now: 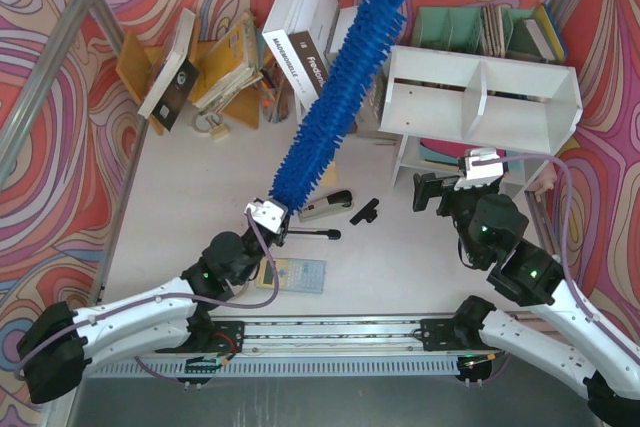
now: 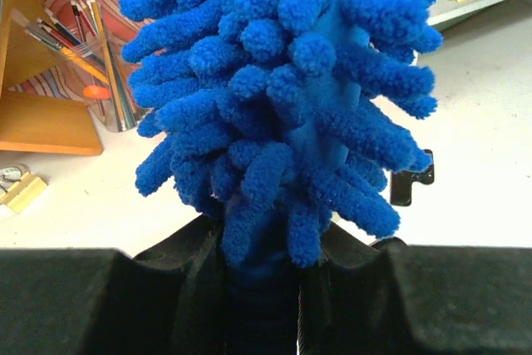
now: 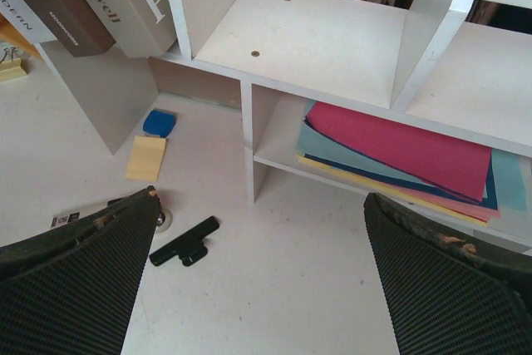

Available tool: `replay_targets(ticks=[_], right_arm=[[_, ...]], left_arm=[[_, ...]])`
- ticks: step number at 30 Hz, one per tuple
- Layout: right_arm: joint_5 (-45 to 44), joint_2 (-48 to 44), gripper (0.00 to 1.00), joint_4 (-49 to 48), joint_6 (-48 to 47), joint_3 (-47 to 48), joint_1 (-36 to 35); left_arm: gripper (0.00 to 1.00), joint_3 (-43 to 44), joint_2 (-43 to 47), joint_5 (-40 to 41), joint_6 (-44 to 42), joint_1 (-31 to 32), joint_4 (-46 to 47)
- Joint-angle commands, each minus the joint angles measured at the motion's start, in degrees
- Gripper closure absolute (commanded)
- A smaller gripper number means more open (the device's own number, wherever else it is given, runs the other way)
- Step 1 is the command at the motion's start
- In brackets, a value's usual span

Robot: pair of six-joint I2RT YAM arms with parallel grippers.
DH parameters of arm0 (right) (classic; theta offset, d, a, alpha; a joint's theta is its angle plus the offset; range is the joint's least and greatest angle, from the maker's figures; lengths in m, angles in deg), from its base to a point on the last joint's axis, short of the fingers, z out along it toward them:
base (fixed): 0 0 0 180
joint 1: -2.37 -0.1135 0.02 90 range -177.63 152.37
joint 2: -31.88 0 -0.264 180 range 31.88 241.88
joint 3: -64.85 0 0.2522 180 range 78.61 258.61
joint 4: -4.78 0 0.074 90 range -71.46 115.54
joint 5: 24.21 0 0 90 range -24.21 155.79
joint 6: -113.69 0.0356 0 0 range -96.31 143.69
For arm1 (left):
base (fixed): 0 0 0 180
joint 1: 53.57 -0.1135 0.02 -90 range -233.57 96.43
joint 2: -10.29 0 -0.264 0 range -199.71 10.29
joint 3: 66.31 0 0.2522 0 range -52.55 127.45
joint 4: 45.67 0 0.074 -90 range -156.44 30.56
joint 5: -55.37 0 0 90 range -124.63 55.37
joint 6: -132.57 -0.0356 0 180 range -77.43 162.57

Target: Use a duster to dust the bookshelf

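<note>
The bright-blue fluffy duster (image 1: 340,87) stands tilted up from my left gripper (image 1: 272,209), its tip near the white bookshelf's (image 1: 520,112) top left corner. My left gripper (image 2: 262,288) is shut on the duster's base, and the blue chenille head (image 2: 283,97) fills the left wrist view. My right gripper (image 1: 440,190) is open and empty, well above the table in front of the bookshelf's lower tier. In the right wrist view its fingers (image 3: 75,280) frame bare table below the shelf (image 3: 332,39), where coloured paper sheets (image 3: 407,151) lie on the lower tier.
Tilted books (image 1: 305,32) and an orange-yellow wooden rack (image 1: 225,67) stand at the back left, a teal file organiser (image 1: 480,32) behind the shelf. A stapler (image 1: 325,205), a black clip (image 1: 365,212), a calculator (image 1: 290,274) and sticky notes (image 3: 146,158) lie on the table.
</note>
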Motion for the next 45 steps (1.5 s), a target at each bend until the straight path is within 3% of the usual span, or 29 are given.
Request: replay_targets(ticks=[1,16,24,30,45], right_arm=[[-0.85,-0.80,0.01,-0.02,0.48,0.14,0.15],[-1.02,-1.02,0.01,-0.26,0.31,-0.06,0.21],[-1.06,-0.72,0.01,-0.29,0.28,0.03,0.21],[-1.24,-0.58,0.01,-0.41,0.22,0.00,0.17],[-1.61,0.06,0.01,-0.50,-0.24,0.02,0.20]], left_arm=[[1.00,0.87,-0.12,0.62,0.14,-0.30,1.41],[1.00,-3.95,-12.13,-1.51,6.25,-0.30,7.62],[1.00,1.42,-3.36,-1.62,3.55,-0.28,-0.60],[1.00,1.12,0.30,-0.20,3.18,-0.30,-0.62],[1.00,-3.91,-16.56,-4.80,11.43,-0.30,9.74]])
